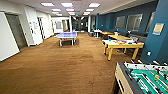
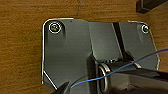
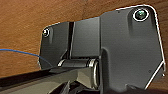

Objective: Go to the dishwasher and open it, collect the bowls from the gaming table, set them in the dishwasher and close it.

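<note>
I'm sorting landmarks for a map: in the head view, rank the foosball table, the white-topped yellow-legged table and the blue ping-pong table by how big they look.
1. foosball table, nearest and cut off by the frame
2. white-topped table
3. ping-pong table, farthest away

Distance drives this order.

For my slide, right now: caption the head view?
Wood-floored games hall: yellow-legged white-topped table ahead right, foosball table near right.

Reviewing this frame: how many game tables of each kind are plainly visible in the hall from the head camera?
Table-tennis table, blue top: 1
Table-football table, green field with rods: 1
Long table with white top and yellow legs, small bright items on it too blurred to count: 1
Total: 3
More yellow-topped tables stand farther back along the blue wall, too indistinct to count.
</note>
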